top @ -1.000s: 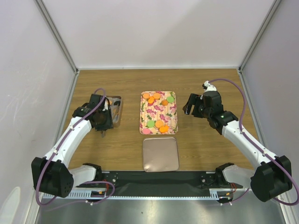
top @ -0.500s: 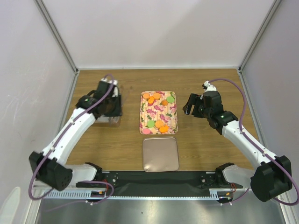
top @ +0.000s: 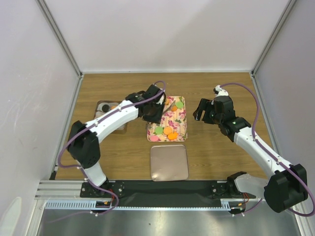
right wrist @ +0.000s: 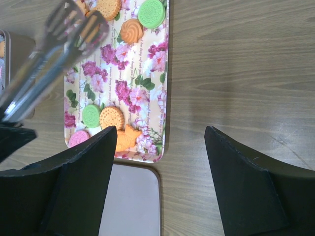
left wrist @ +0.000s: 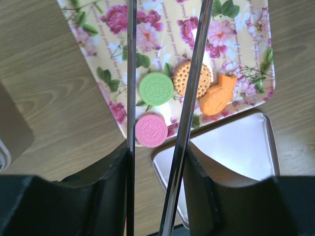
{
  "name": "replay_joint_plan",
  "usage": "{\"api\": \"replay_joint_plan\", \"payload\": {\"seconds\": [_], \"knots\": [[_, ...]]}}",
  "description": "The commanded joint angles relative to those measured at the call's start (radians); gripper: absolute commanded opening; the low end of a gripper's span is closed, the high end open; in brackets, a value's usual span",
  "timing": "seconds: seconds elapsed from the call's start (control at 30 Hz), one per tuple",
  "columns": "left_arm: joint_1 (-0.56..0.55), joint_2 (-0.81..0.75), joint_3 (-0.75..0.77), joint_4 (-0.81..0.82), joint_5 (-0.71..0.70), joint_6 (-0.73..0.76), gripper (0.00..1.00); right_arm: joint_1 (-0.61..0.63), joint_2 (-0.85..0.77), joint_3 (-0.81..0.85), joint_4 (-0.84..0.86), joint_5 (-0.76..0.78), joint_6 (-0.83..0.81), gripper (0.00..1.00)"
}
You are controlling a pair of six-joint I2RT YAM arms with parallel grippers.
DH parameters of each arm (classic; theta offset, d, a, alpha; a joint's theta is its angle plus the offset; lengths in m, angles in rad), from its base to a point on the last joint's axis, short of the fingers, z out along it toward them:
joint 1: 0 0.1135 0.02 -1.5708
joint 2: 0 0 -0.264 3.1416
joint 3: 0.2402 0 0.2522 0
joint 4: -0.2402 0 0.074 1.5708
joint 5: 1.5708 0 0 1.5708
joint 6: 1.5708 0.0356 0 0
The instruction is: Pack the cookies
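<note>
Here the floral tray (right wrist: 129,93) holds cookies (left wrist: 156,88); left end effector (left wrist: 156,152) clamps tongs (left wrist: 131,59), right end effector (right wrist: 160,132) spread apart.

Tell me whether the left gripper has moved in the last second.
Yes. The left gripper, holding tongs, has swung right: it was well left of the floral tray and now hangs over the tray's far left corner.

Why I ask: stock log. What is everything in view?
Cookies: at least seven showing, orange, green, pink; on tray.
Tray: one, floral; table middle.
Lid: one, plain metal; nearer than tray.
Tin: one, metal; left of tray, some cookies inside.
Tongs: one, metal; over tray's far end.
Table: one, wooden; under everything.
Left arm: one, white and black; jaws shut on tongs.
Right arm: one, white and black; right of tray, jaws open.
</note>
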Motion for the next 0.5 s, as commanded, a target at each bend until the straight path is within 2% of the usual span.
{"api": "replay_joint_plan", "payload": {"seconds": [0.0,0.47], "knots": [[-0.010,0.044,0.060,0.058,0.025,-0.004,0.47,-0.004,-0.017,0.034,0.011,0.017,-0.009,0.78],[-0.022,0.167,0.100,0.100,0.032,0.014,0.46,-0.004,-0.019,0.032,0.012,0.014,-0.009,0.78]]}}
